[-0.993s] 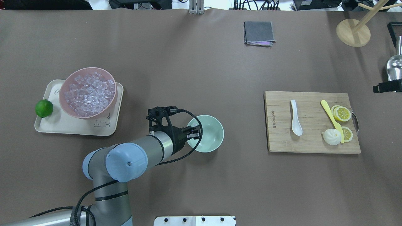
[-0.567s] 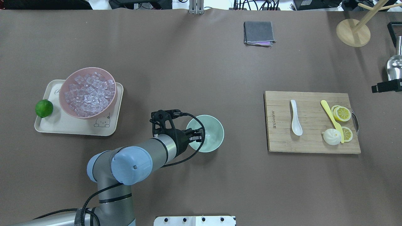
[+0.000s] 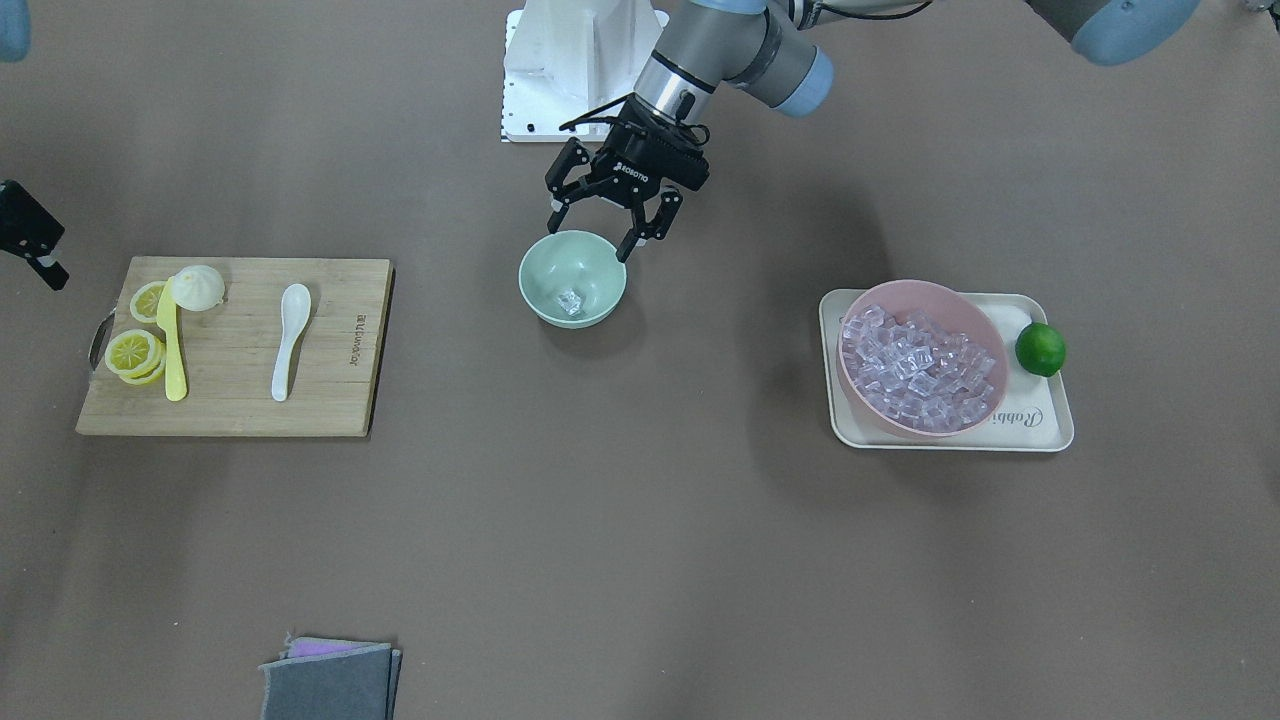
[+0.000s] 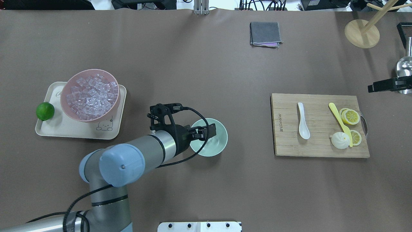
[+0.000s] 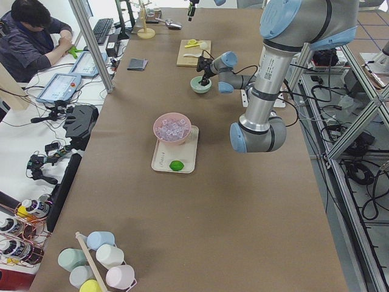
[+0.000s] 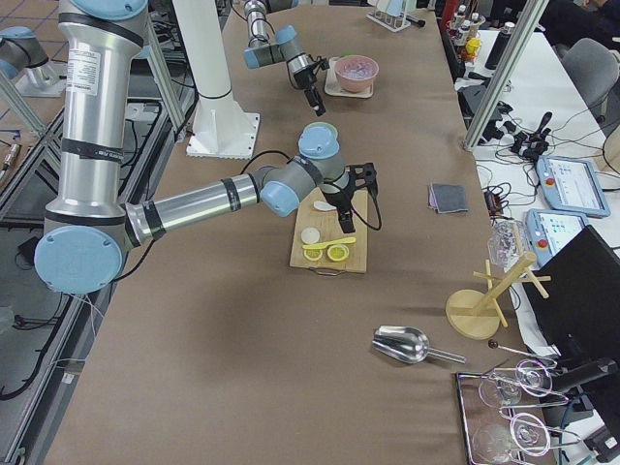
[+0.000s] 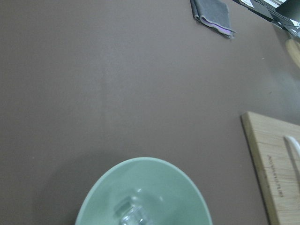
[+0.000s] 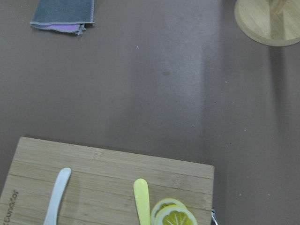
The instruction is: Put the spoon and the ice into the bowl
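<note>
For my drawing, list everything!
bowl: 1, green, middle
ice: 1, clear, in bowl
pink bowl: 1, ice-filled, on tray
tray: 1, cream, robot's left
lime: 1, green, on tray
board: 1, wooden, robot's right
spoon: 1, white, on board
knife: 1, yellow, on board
lemon slices: several, yellow, on board
bun: 1, white, on board
cloth: 1, grey, far edge
stand: 1, wooden, far corner
scoop: 1, silver, beside stand
left tool: open, above bowl
right tool: black, near board

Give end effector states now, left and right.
Left end effector: open, empty, above the bowl.
Right end effector: open, empty.
</note>
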Robot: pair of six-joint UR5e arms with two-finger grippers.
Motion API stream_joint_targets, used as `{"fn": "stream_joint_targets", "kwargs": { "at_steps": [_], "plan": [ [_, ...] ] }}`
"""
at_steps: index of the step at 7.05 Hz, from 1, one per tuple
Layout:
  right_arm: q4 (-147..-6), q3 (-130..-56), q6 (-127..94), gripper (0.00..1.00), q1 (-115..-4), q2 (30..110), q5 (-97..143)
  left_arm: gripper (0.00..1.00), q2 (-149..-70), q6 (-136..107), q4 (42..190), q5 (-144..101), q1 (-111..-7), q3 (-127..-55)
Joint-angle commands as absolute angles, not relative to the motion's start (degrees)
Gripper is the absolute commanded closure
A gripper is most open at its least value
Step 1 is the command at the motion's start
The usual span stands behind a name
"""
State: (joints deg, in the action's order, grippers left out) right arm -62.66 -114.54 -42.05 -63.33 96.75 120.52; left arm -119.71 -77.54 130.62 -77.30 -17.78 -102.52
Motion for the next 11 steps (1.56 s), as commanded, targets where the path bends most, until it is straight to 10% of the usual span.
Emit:
{"fn": "stream_joint_targets", "kwargs": {
  "at_steps": [1,7,11],
  "plan": [
    [-62.8,-115.0,-50.3,0.02,-56.8,94.1,114.6,0.02,-115.9,-74.4,125.1,-91.8,-29.2,-109.1],
    [-70.2,-113.0,-67.0,0.11,-32.7,86.2,88.7,0.02,-92.0,-14.4,117.2,-128.9,-78.1,-101.2],
    [-66.1,-108.7,-66.9,0.3,-32.8,85.9,88.3,0.02,-90.8,-4.3,116.4,-129.0,-82.5,-97.9]
  ]
}}
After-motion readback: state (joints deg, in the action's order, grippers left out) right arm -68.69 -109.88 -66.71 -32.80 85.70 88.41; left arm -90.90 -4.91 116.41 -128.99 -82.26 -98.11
